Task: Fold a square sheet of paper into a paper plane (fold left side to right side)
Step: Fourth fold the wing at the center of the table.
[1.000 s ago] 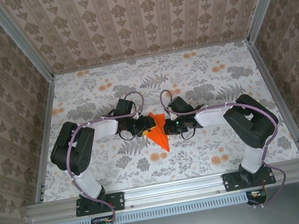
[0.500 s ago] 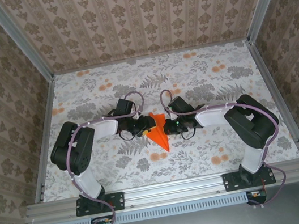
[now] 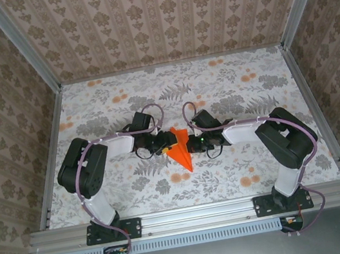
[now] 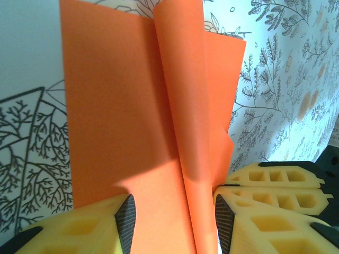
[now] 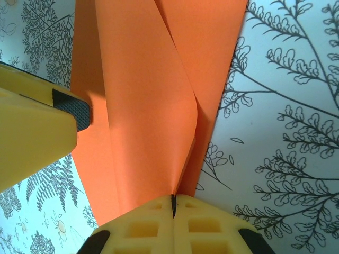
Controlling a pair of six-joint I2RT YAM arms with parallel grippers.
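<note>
Right gripper (image 5: pixel 173 203): my fingers are pressed together, pinching a raised fold of the thin bright orange paper sheet (image 5: pixel 143 106), which is creased to a point and stretches ahead of the tips. Left gripper (image 4: pixel 175 222): jaws part-way apart, straddling the sheet's upright flap, gripping nothing. The flap stands close to one pad (image 4: pixel 224 212).

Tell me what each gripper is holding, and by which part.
The right gripper pinches the orange paper by a raised fold where its creases meet. The left gripper stands open astride an upright flap, clamping nothing.
</note>
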